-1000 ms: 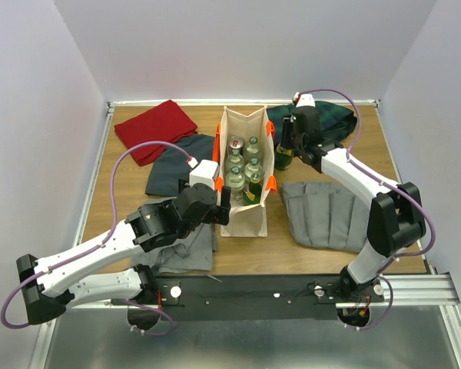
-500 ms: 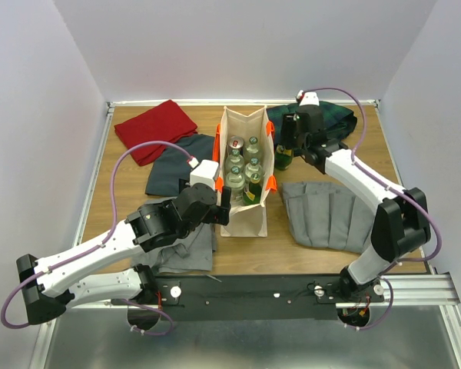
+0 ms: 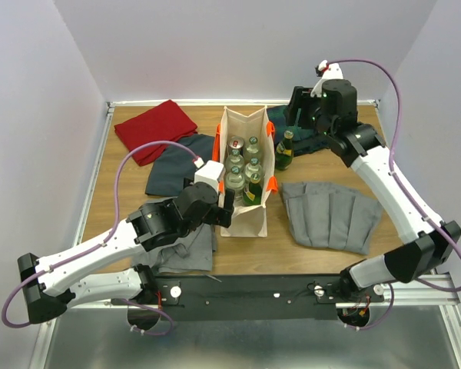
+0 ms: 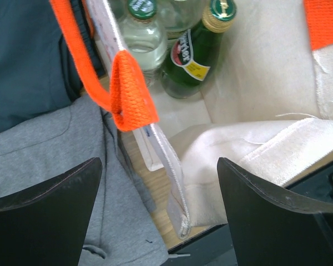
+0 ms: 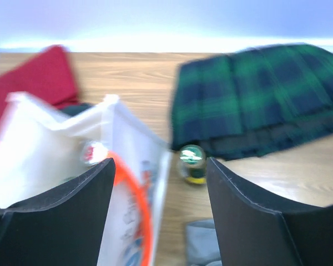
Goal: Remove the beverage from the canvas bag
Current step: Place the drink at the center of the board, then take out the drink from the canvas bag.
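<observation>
The beige canvas bag with orange handles stands mid-table and holds several bottles. A green bottle stands upright on the table just right of the bag, apart from it. My right gripper is open and empty, raised above and behind that bottle; the right wrist view shows the bottle below, between the fingers. My left gripper is open at the bag's near left corner. In the left wrist view the gripper straddles the bag wall under an orange handle, without closing on it.
A red cloth and a dark grey garment lie left of the bag. A green tartan skirt lies at the back right, a grey pleated skirt at the front right. Grey cloth lies under my left arm.
My right gripper has lifted up and back from the green bottle, which stays standing on the table beside the bag. The left arm has hardly moved.
</observation>
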`<action>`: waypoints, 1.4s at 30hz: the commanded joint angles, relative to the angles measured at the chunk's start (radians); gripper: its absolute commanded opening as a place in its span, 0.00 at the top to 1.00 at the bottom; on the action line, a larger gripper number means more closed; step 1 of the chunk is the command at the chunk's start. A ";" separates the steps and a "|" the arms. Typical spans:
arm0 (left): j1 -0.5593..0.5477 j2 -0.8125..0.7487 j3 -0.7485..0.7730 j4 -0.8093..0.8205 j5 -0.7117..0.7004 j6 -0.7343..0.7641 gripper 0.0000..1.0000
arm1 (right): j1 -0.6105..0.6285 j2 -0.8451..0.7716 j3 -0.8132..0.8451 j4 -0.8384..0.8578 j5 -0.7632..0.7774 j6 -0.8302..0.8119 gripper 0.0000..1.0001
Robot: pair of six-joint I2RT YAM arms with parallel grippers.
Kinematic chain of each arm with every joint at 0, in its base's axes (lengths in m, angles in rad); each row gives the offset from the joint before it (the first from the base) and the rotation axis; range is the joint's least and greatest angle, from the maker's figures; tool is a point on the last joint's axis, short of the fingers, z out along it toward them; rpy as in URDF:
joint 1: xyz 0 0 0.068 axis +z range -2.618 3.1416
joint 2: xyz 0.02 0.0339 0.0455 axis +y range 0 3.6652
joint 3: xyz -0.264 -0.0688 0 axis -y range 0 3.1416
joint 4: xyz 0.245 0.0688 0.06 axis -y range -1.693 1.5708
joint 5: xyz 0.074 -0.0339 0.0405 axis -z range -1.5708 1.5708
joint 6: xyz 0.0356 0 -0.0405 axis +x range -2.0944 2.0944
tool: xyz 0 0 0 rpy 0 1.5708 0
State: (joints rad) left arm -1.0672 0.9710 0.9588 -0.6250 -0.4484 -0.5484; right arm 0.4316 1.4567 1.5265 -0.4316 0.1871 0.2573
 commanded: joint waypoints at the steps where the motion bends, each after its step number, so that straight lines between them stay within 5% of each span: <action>1: -0.004 0.008 -0.002 0.037 0.103 0.034 0.06 | 0.024 -0.004 0.133 -0.186 -0.267 -0.007 0.25; 8: -0.004 0.047 0.001 0.064 0.187 0.068 0.06 | 0.044 0.021 0.196 -0.286 -0.492 0.008 0.22; 18: -0.005 0.049 -0.015 0.080 0.224 0.056 0.07 | 0.085 -0.012 0.159 -0.305 -0.568 0.022 0.22; 28: -0.005 0.049 0.009 0.062 0.214 0.050 0.07 | 0.219 0.053 0.147 -0.315 -0.500 0.030 0.23; 42: -0.004 0.034 0.021 0.044 0.172 0.051 0.08 | 0.249 0.139 0.138 -0.449 -0.327 0.028 0.26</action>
State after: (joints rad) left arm -1.0660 1.0172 0.9585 -0.5419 -0.2955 -0.4976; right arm 0.6617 1.5600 1.6604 -0.7818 -0.2188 0.2886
